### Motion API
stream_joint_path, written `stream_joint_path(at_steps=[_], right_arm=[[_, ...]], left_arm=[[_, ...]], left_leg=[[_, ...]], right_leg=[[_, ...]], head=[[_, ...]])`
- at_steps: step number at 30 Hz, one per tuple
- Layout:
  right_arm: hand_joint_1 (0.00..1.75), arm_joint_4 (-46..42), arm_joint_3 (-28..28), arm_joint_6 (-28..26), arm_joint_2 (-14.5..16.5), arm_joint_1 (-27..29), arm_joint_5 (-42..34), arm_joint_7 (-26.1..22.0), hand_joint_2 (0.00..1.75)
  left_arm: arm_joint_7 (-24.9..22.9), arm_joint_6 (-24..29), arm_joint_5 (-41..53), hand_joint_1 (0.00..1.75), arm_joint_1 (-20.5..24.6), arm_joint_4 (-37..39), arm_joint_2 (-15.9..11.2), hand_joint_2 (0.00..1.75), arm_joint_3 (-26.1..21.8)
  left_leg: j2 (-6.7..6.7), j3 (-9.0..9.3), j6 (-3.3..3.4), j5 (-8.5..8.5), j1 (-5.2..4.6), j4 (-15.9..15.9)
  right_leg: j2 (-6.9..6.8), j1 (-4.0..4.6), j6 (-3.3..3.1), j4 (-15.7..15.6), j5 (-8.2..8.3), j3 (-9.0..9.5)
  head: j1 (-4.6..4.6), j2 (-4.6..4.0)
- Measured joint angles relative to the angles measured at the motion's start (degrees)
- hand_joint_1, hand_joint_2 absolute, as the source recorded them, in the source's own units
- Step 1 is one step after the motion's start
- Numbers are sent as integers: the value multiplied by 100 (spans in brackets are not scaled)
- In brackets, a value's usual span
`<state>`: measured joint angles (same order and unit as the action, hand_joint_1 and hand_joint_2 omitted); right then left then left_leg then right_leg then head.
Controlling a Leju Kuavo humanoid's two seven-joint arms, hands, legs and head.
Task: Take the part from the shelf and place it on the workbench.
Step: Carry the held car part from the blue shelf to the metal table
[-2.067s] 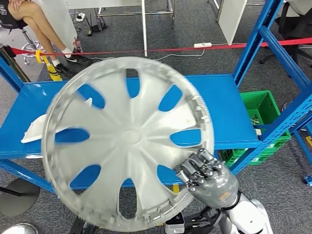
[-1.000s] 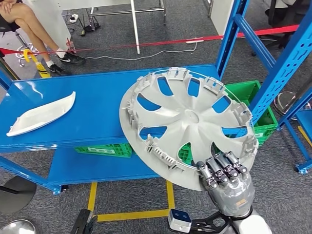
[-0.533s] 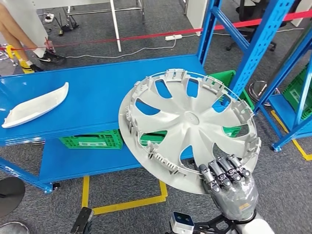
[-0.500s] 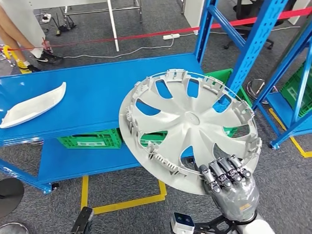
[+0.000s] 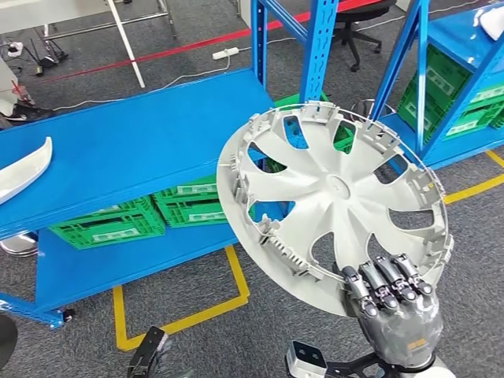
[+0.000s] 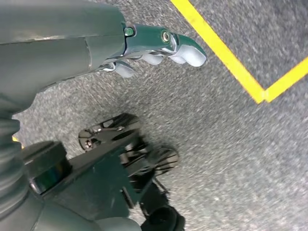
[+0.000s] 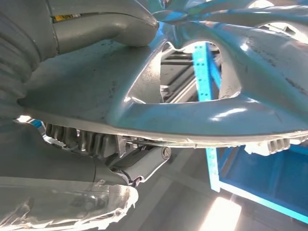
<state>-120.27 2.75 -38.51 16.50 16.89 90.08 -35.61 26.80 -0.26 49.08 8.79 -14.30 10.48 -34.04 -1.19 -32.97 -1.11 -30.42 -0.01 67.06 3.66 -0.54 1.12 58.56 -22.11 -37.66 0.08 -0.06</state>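
The right hand (image 5: 397,313) sits low in the head view, at about five o'clock, fingers (image 5: 380,285) curled over the near rim of the hubcap (image 5: 333,197) and clamping it. In the right wrist view the thumb (image 7: 105,24) presses one face of the rim while dark fingers lie against the other, so the grip looks like a pinch across the edge.

From the hand, the hubcap spreads up toward eleven o'clock, held in the air, tilted, its ribbed, clipped inner side facing the camera. It touches nothing but the hand.

Beyond it, at about ten o'clock, is the blue shelf (image 5: 119,150), with green crates (image 5: 178,209) on the level under it. A white part (image 5: 20,169) lies at the shelf's nine o'clock edge.

The left hand (image 6: 160,45) hangs over grey floor, fingers loosely extended, holding nothing.

The step appears to be the carry: the hubcap is off the shelf and not yet set down. No workbench can be made out. The next move likely calls for bringing the workbench into sight while keeping the one-sided grip firm, since the wide disc could tip or slip.
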Motion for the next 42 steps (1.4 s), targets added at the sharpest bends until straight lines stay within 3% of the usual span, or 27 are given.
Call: stream_joint_path(at_steps=[2,3,5,6,8,10,11,12,13,15,17,19,21,22,24,26,27,28,29,31,33,34,36,38,40,41,42], right_arm=[[175,-74,-55,0,42,52,1,-20,175],[175,-114,-81,0,64,79,-1,-30,175],[175,-187,-141,0,101,142,-2,-45,175],[175,-219,-175,0,114,178,-4,-52,175],[175,-261,-230,0,128,225,-3,-68,175],[175,-277,-262,0,136,246,-3,-81,175],[175,-284,-282,0,142,255,-3,-88,175],[175,-294,-308,0,148,270,-3,-96,175],[175,-305,-334,0,154,288,-2,-104,175],[175,-335,-376,0,167,326,-1,-110,175],[175,-379,-405,0,187,352,-1,-108,175],[175,-432,-440,0,213,386,-2,-99,175],[175,-479,-483,0,241,443,-3,-88,175],[175,-497,-504,0,256,469,-2,-80,175],[175,-517,-537,0,288,506,0,-57,175],[175,-541,-566,0,307,538,1,-25,175],[175,-550,-583,0,311,557,1,-8,175],[175,-562,-602,0,314,580,1,7,175],[175,-575,-620,0,316,605,1,18,175],[175,-603,-646,0,321,639,1,29,175],[175,-634,-658,0,325,654,1,30,175],[175,-653,-664,0,330,664,1,35,175],[175,-692,-680,0,340,699,-1,56,175],[175,-721,-695,0,345,730,-1,74,175],[175,-737,-703,0,346,743,1,81,175],[175,-741,-707,0,346,744,1,85,175],[175,-744,-712,0,346,748,1,90,175]], left_arm=[[-32,25,30,0,41,-4,13,175,53],[-48,34,43,0,60,-7,20,175,81],[-73,42,60,0,80,-7,54,175,144],[-79,44,66,0,89,-8,75,175,172],[-83,48,79,0,97,-9,120,175,213],[-83,53,88,0,93,-10,133,175,255],[-83,55,94,0,90,-10,134,175,276],[-83,57,97,0,90,-11,135,175,295],[-84,58,102,0,94,-12,137,175,312],[-86,60,108,0,107,-13,143,175,350],[-90,60,110,0,125,-25,145,175,398],[-93,53,111,0,145,-38,151,175,441],[-99,40,111,0,151,-37,157,175,474],[-103,34,110,0,144,-37,158,175,487],[-110,25,113,0,120,-36,157,175,520],[-123,23,114,0,104,-36,156,175,552],[-131,23,113,0,103,-36,156,175,566],[-137,23,112,0,105,-36,155,175,580],[-141,23,111,0,109,-36,154,175,594],[-147,23,110,0,126,-37,152,175,615],[-151,26,109,0,144,-38,155,175,631],[-154,26,109,0,149,-38,157,175,641],[-156,14,109,0,150,-38,164,175,675],[-155,-12,111,0,149,-38,173,175,711],[-154,-31,113,0,130,-38,169,175,730],[-153,-36,114,0,116,-38,162,175,738],[-153,-38,115,0,105,-38,156,175,745]], left_leg=[[-238,530,70,45,0,-804],[-311,665,91,10,-7,-1043],[-240,659,126,52,-13,-1166],[-174,605,161,120,-9,-1177],[-15,471,239,268,10,-1196],[152,320,275,396,-7,-1188],[243,239,277,458,-12,-1182],[334,153,274,521,-15,-1175],[418,69,266,581,-16,-1167],[556,-76,227,692,-20,-1145],[655,-163,170,780,-46,-1108],[764,-192,114,867,-59,-1089],[817,-210,43,899,-38,-1082],[710,-241,-3,772,-26,-1008],[365,-377,-75,219,-11,-547],[180,-537,-73,-304,-14,177],[160,-548,-57,-372,-16,425],[150,-480,-36,-309,-19,503],[129,-318,-10,-156,-20,377],[-57,230,51,90,-21,-332],[-267,682,105,71,-15,-1036],[-302,768,127,35,-23,-1194],[-198,710,188,84,-25,-1220],[-58,610,275,182,-16,-1220],[88,487,318,290,-17,-1220],[172,419,320,344,-19,-1217],[259,349,315,397,-20,-1214]], right_leg=[[116,3,50,0,139,-117],[165,-1,86,-19,214,-152],[257,-13,165,-99,375,-199],[219,-9,199,-113,374,-236],[-16,9,248,147,15,-371],[-264,10,293,882,-609,-531],[-309,0,318,1272,-786,-570],[-330,-10,339,1544,-807,-550],[-346,-20,357,1632,-701,-447],[-459,-32,381,1214,-431,65],[-725,-18,370,316,-549,802],[-843,16,289,-218,-749,1115],[-733,28,163,-248,-693,995],[-668,23,109,-243,-630,927],[-530,7,21,-244,-464,778],[-366,14,-13,-232,-291,587],[-283,20,-13,-224,-209,479],[-202,24,-7,-213,-130,372],[-123,25,2,-203,-55,270],[21,25,33,-184,86,97],[141,31,85,-171,225,-16],[193,31,117,-179,294,-50],[256,22,180,-200,393,-100],[60,23,232,10,133,-230],[-228,15,287,678,-450,-444],[-292,4,318,1095,-666,-538],[-322,-10,343,1438,-739,-592]], head=[[4,0],[2,0],[0,0],[-9,0],[18,-1],[54,-1],[55,-1],[55,-1],[55,-1],[54,-1],[53,-1],[52,0],[55,0],[55,0],[47,-1],[42,-1],[43,-1],[43,-1],[43,-1],[44,-1],[49,-1],[46,-1],[43,-1],[64,0],[94,0],[101,-1],[101,-1]])
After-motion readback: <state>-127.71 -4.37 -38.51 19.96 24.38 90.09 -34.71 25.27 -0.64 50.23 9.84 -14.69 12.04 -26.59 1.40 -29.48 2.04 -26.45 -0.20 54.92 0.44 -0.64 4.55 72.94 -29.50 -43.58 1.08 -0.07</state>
